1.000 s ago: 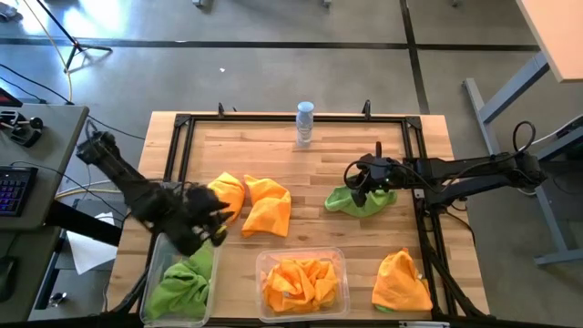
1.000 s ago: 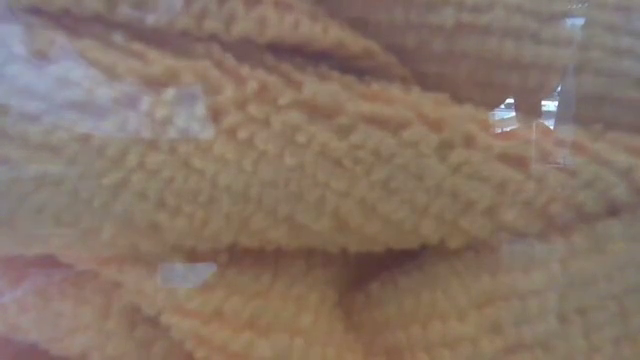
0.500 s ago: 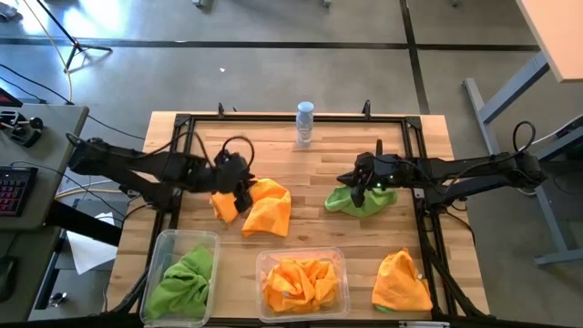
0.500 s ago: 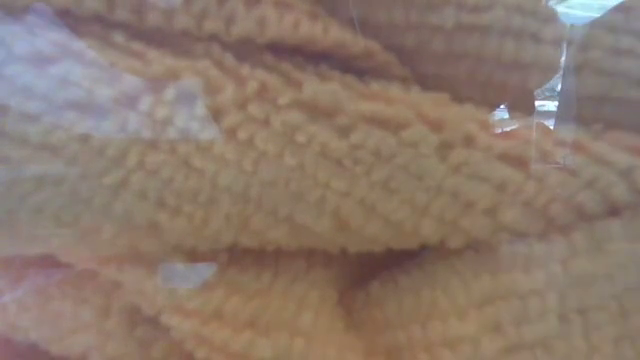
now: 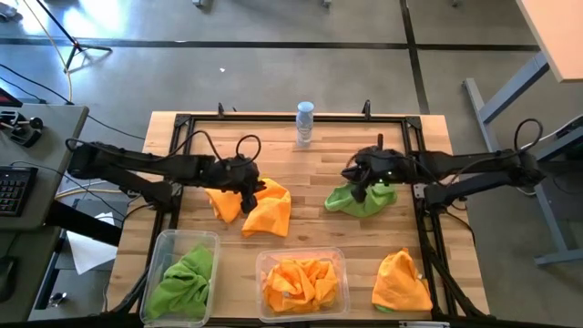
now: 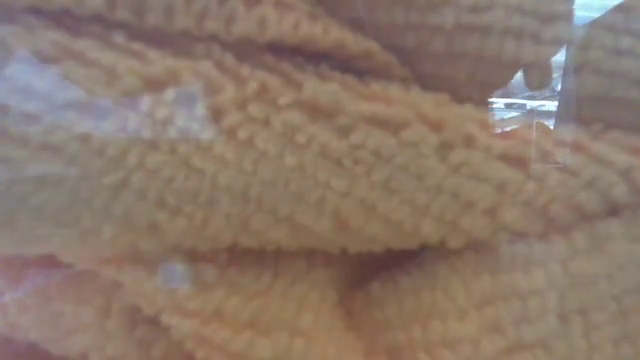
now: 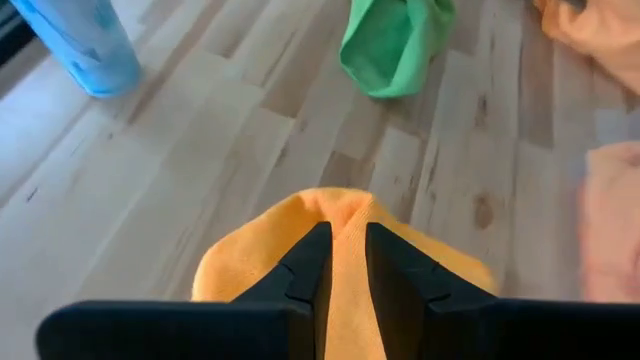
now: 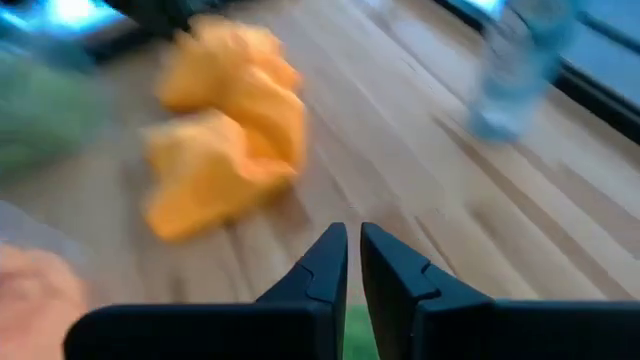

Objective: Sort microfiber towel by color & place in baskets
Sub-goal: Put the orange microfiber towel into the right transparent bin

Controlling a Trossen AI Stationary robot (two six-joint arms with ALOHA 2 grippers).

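Left gripper [image 7: 346,258] over the table's [image 5: 319,159] left half, its nearly closed fingers empty above an orange towel [image 7: 345,215]. Right gripper [image 5: 363,187] above the green towel [image 5: 362,201] on the right half, fingers a slit apart with nothing seen between them. Near edge: narrow bin [image 5: 157,251] holding green cloth [image 5: 187,278]; wide bin [image 5: 339,257] holding orange cloths [image 5: 301,279]. One more orange towel [image 5: 399,281] at the near right corner. Bottle [image 5: 304,123] at the far edge.
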